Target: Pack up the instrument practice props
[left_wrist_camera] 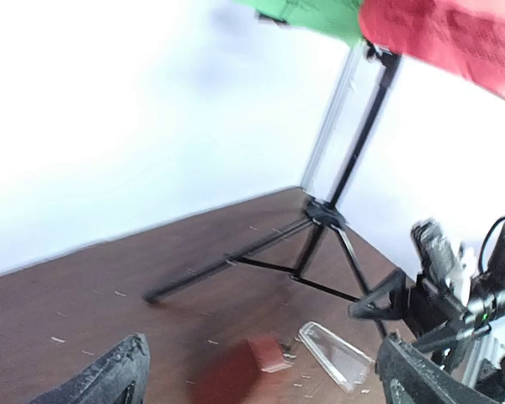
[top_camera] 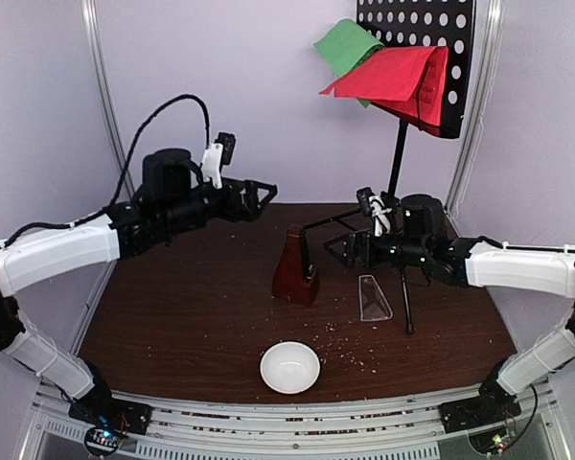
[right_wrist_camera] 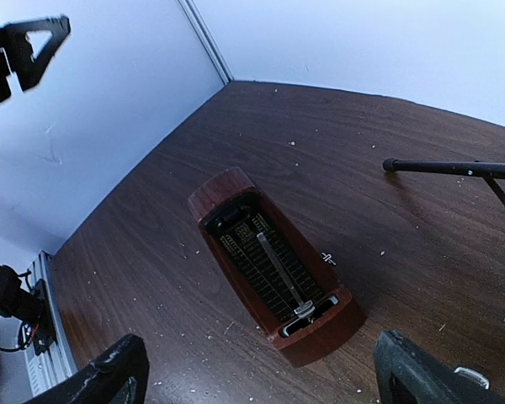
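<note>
The dark red-brown metronome [top_camera: 295,273] stands upright mid-table, its front uncovered and its pendulum showing [right_wrist_camera: 273,269]. Its clear plastic cover [top_camera: 374,299] lies flat just to its right. The black music stand [top_camera: 417,48] rises at the back right on tripod legs [left_wrist_camera: 320,219], with a green sheet [top_camera: 345,46] and a red sheet [top_camera: 393,75] drooping off its desk. My left gripper [top_camera: 259,196] hovers open, high and left of the metronome, and holds nothing [left_wrist_camera: 265,383]. My right gripper [top_camera: 337,247] is open beside the metronome's right side, nothing between its fingers [right_wrist_camera: 265,379].
A small white bowl [top_camera: 289,367] sits near the front edge. One tripod leg [right_wrist_camera: 454,168] runs across the table behind the metronome, another reaches forward by the clear cover. White crumbs dot the brown tabletop [top_camera: 172,316]. Walls close in left, back and right.
</note>
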Action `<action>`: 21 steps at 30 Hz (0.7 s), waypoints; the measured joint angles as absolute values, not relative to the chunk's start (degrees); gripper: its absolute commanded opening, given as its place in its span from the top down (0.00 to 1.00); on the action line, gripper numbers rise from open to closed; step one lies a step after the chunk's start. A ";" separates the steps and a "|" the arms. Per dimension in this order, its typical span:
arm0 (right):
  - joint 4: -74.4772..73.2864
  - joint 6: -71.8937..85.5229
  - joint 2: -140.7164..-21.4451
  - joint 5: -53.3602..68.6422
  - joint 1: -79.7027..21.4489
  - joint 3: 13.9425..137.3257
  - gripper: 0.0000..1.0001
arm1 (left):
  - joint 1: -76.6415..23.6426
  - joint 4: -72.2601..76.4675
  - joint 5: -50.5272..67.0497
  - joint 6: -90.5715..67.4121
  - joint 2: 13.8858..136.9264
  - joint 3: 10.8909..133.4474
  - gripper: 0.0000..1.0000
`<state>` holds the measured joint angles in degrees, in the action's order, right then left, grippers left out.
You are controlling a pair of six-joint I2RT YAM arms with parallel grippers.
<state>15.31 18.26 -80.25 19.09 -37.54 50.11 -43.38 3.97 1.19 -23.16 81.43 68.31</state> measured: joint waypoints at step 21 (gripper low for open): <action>-3.07 -1.13 -107.53 30.37 -37.54 85.06 0.34 | -19.86 -11.57 6.46 -4.99 70.48 59.57 0.02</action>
